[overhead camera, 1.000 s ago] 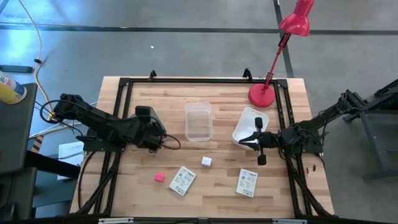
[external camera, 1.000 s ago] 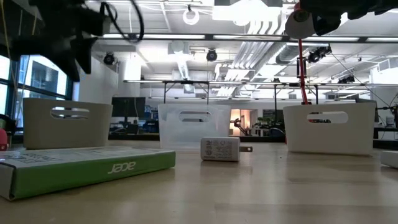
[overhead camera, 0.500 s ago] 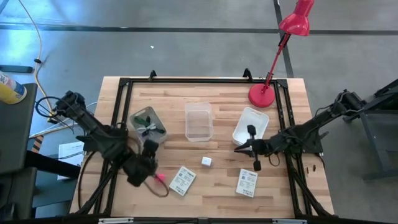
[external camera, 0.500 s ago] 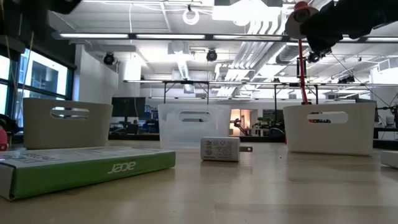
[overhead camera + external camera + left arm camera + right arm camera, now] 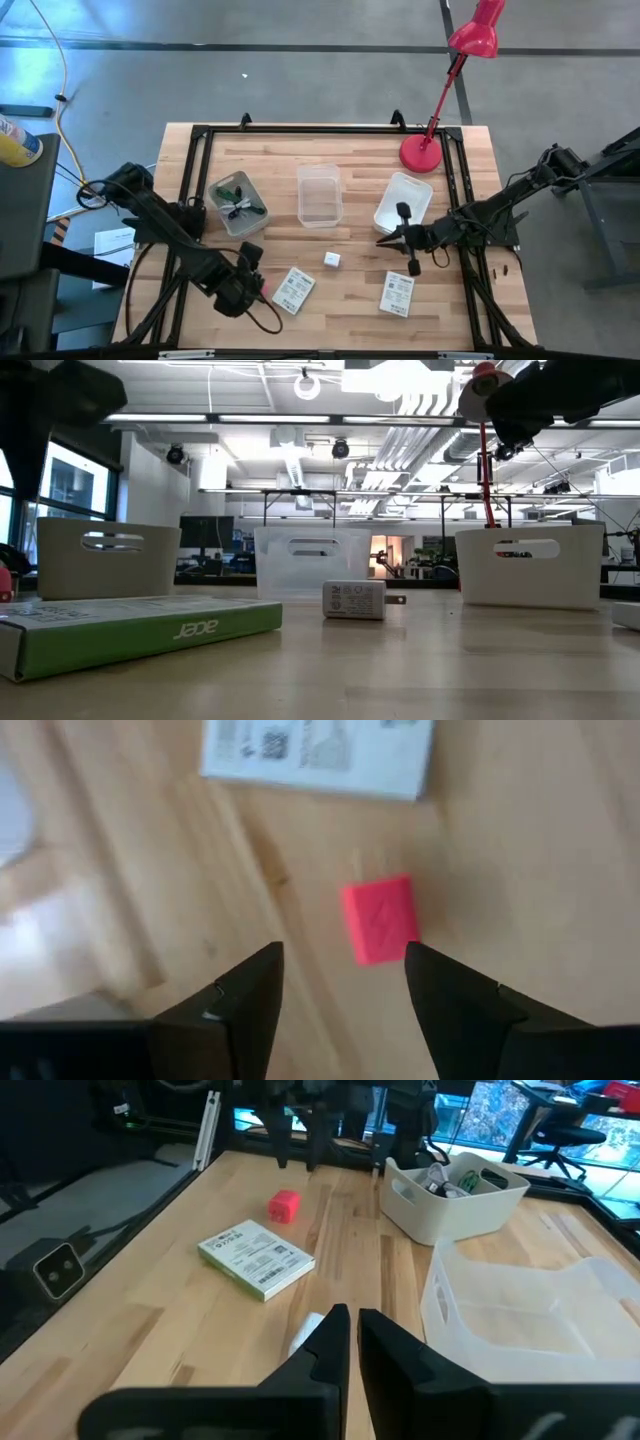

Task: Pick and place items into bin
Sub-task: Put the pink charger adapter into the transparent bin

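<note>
My left gripper (image 5: pixel 340 982) hangs over the front left of the pale wooden table (image 5: pixel 350 150), fingers spread apart, holding nothing. Between and just past them lies the small pink cube (image 5: pixel 380 919), matte and square-edged, flat on the wood. Beside it lies a flat white printed packet with a green edge (image 5: pixel 293 290).

Behind those stands the grey-white plastic bin (image 5: pixel 238 203); it holds a tangle of dark and green pieces I cannot tell apart. Next comes the clear, see-through plastic bin (image 5: pixel 320 194), then the small white cube (image 5: pixel 332 260) in front of it.

Further right sits a white plastic bin (image 5: pixel 403 201) beside the red lamp base (image 5: pixel 421 153). My right gripper (image 5: pixel 411 245) hovers at that bin's front edge, fingers pressed together, holding nothing. Before it lies a second flat white printed packet (image 5: pixel 397 294).
</note>
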### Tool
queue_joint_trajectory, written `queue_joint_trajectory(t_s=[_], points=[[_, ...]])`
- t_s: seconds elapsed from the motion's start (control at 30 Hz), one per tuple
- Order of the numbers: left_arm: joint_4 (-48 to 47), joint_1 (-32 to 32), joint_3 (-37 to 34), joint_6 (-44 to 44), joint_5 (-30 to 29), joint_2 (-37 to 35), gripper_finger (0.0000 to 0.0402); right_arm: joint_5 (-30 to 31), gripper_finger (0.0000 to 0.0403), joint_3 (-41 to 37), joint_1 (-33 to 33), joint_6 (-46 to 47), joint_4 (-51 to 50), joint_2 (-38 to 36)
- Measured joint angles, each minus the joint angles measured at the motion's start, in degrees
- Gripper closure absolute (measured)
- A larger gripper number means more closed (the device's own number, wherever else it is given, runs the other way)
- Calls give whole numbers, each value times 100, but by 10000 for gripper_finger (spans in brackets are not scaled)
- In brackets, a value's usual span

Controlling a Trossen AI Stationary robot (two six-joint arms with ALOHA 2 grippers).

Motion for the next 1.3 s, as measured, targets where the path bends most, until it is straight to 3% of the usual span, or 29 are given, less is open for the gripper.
queue_joint_trajectory(t_s=[0.3, 0.67, 1.0, 1.3], points=[[598, 142, 2, -237, 370, 242, 184, -29, 383, 0, 0, 11, -2, 0], [424, 131, 3, -899, 261, 488, 172, -83, 387, 0, 0, 53, -69, 0], [386, 131, 0, -962, 347, 859, 142, -72, 388, -7, 0, 116, -171, 0], [529, 131, 2, -940, 351, 970, 163, -65, 388, -7, 0, 116, -173, 0]])
